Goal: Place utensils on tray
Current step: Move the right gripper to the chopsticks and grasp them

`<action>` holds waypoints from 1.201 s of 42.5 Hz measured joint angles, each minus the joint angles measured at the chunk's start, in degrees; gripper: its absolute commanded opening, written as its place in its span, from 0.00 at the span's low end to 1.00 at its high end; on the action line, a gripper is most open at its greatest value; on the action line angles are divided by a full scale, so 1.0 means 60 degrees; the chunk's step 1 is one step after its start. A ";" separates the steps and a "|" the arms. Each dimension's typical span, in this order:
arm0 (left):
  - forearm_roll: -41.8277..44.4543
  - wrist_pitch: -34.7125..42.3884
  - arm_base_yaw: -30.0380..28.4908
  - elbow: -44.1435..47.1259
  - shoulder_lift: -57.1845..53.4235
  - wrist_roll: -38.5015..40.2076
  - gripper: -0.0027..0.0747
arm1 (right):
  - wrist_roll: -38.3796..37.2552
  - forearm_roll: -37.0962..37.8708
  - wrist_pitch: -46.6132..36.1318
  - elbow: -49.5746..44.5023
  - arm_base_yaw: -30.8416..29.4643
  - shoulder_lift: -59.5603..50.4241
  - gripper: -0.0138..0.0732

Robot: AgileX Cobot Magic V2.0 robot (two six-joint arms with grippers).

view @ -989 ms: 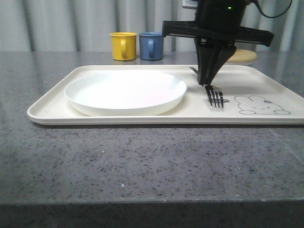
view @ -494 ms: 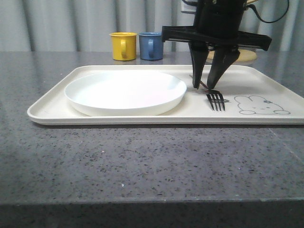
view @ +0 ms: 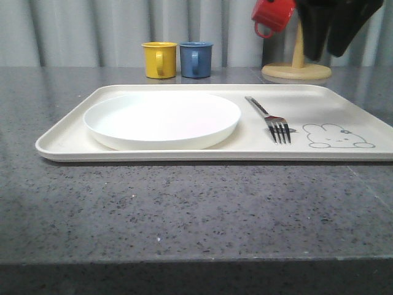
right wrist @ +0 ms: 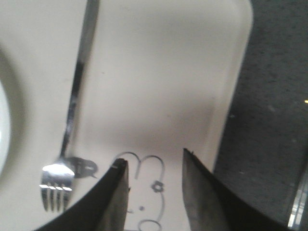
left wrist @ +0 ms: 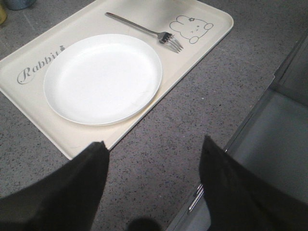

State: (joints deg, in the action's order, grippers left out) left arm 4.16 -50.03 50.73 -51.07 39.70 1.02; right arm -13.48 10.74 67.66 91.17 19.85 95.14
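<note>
A silver fork [view: 273, 120] lies flat on the cream tray [view: 61, 144], between the round white plate [view: 161, 118] and the rabbit drawing. My right gripper [view: 325, 49] hangs high above the tray's back right, well clear of the fork. In the right wrist view it [right wrist: 154, 156] is open and empty over the rabbit drawing, with the fork [right wrist: 72, 115] off to one side on the tray [right wrist: 159, 72]. My left gripper [left wrist: 154, 140] is open and empty over bare table beside the tray's edge [left wrist: 207, 29]; the plate [left wrist: 102, 77] and fork [left wrist: 144, 29] lie beyond it.
A yellow mug [view: 159, 59] and a blue mug [view: 195, 59] stand behind the tray. A red mug [view: 272, 15] hangs on a wooden stand [view: 296, 70] at the back right. A grey metal ledge [left wrist: 284, 120] borders the table near the left gripper.
The right gripper opened, let go of the fork and rose up and to the right. The fork now lies alone on the tray.
</note>
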 measured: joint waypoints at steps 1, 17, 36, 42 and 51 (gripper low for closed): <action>0.0000 0.0000 0.0000 0.0000 0.0000 0.0000 0.57 | 0.0156 0.0000 0.0013 -0.0103 -0.0179 -0.0178 0.51; 0.0000 0.0000 0.0000 0.0000 0.0000 0.0000 0.57 | 0.2776 -0.1177 0.0542 -0.0724 -0.3263 -0.0583 0.51; 0.0000 0.0000 0.0000 0.0000 0.0000 0.0000 0.57 | 0.3239 -0.1720 0.0542 -0.0724 -0.4476 0.0817 0.51; 0.0000 0.0000 0.0000 0.0000 0.0000 0.0000 0.57 | 0.3239 -0.1791 0.0523 -0.0724 -0.4476 0.1213 0.51; 0.0000 0.0000 0.0000 0.0000 0.0000 0.0000 0.57 | 0.3247 -0.1791 0.0467 -0.0724 -0.4476 0.1503 0.51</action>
State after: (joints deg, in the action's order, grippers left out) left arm 4.16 -50.03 50.73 -51.07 39.70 1.02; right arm 6.00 0.00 70.46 86.83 -7.00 104.16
